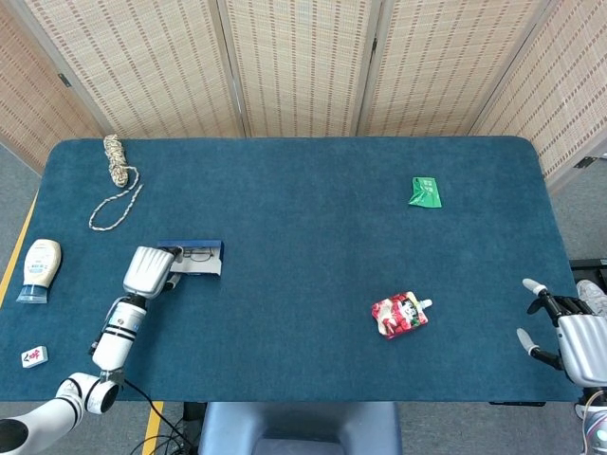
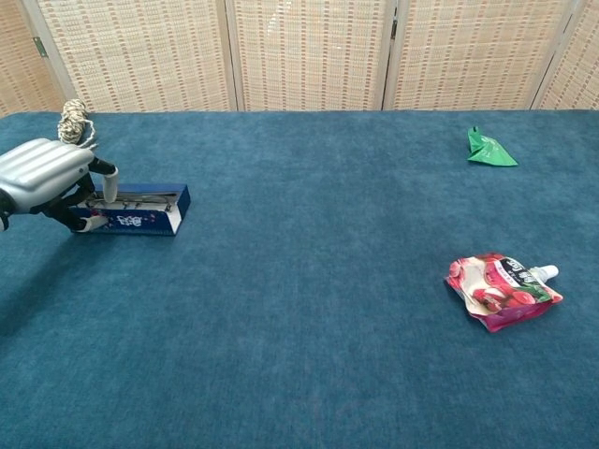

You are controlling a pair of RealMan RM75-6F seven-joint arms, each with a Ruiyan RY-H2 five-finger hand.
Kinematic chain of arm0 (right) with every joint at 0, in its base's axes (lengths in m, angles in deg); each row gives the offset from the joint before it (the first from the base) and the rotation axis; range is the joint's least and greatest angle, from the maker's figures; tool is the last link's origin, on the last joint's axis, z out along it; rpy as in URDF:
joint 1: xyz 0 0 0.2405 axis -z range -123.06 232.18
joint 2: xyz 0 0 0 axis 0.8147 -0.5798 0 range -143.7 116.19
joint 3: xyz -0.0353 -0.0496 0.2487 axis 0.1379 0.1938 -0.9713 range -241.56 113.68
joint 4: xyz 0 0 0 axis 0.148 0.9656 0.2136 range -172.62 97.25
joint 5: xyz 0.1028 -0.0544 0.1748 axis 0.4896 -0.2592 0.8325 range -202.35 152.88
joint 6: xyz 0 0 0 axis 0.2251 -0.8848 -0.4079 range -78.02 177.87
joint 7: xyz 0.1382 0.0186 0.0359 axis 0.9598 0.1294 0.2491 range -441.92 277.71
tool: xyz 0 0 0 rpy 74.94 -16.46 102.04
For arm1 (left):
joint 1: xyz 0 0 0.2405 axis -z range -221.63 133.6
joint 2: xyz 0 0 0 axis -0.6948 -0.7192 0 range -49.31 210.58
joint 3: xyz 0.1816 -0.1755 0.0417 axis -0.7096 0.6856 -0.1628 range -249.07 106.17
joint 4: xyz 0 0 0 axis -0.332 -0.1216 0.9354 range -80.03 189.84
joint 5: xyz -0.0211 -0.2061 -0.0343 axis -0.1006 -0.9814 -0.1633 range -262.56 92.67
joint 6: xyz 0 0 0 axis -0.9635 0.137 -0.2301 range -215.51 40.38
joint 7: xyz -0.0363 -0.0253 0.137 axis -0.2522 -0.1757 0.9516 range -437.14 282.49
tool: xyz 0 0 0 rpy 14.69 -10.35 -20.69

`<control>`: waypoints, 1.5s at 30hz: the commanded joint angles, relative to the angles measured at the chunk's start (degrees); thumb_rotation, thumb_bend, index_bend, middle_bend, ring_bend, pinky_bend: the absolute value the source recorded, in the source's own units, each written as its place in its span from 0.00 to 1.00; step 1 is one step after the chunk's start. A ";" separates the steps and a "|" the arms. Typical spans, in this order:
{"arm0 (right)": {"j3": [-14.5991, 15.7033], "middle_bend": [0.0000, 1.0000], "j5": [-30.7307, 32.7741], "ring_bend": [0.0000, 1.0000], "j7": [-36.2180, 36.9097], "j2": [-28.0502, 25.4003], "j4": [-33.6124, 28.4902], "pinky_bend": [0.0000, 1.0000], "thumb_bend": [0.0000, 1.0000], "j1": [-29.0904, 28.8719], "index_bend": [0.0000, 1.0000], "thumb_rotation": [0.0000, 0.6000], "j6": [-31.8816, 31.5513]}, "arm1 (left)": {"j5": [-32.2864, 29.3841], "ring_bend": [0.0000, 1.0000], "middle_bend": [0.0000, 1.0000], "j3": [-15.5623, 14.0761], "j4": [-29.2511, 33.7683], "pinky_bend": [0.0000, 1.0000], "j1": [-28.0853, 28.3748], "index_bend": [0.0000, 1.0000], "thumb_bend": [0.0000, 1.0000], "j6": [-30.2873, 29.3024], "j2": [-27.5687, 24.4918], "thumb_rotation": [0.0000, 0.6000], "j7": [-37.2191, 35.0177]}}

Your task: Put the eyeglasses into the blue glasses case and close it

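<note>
Bright, even, diffuse lighting, no glare, soft faint shadow on the table (image 2: 309,309) under the left hand (image 2: 45,182), both views sharp, colours well saturated, slight wide-angle bowing at the head view's edges.
</note>
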 commanded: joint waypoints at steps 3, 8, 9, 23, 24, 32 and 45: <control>-0.01 0.47 0.19 0.39 0.21 0.09 0.24 0.30 0.29 -0.05 0.17 1.00 0.27 | 0.33 0.94 0.94 -0.58 -0.11 1.00 -0.03 0.61 0.40 0.07 0.28 1.00 -0.01; -0.05 0.47 0.17 0.39 0.32 0.09 0.34 0.30 0.29 -0.10 0.17 1.00 0.29 | 0.37 0.94 0.94 -1.02 1.26 1.00 -0.32 0.62 0.44 0.19 -0.35 1.00 0.56; -0.05 0.47 0.15 0.39 0.32 0.09 0.34 0.30 0.29 -0.09 0.17 1.00 0.26 | 0.38 0.94 0.94 -1.10 1.72 1.00 -0.42 0.62 0.44 0.17 -0.60 1.00 0.58; 0.02 0.47 -0.34 0.39 -0.17 -0.03 -0.18 0.30 0.29 0.01 0.17 1.00 -0.17 | 1.30 0.94 0.94 -4.80 19.69 1.00 -3.85 0.63 0.45 0.27 -11.83 1.00 2.36; 0.02 0.47 -0.40 0.39 -0.28 -0.07 -0.30 0.30 0.29 -0.02 0.17 1.00 -0.17 | 1.27 0.94 0.94 -5.27 21.88 1.00 -4.14 0.63 0.45 0.63 -13.44 1.00 2.94; 0.04 0.47 -0.78 0.39 -0.62 -0.11 -0.75 0.30 0.29 -0.15 0.17 1.00 -0.23 | -0.20 0.94 0.94 -6.74 34.95 1.00 -4.26 0.62 0.45 4.27 -23.10 1.00 7.20; 0.11 0.47 -0.77 0.39 0.18 -0.17 -0.22 0.30 0.29 0.17 0.17 1.00 -0.74 | -9.35 0.93 0.94 -2.03 32.63 1.00 -0.23 0.60 0.45 11.69 -21.56 1.00 9.80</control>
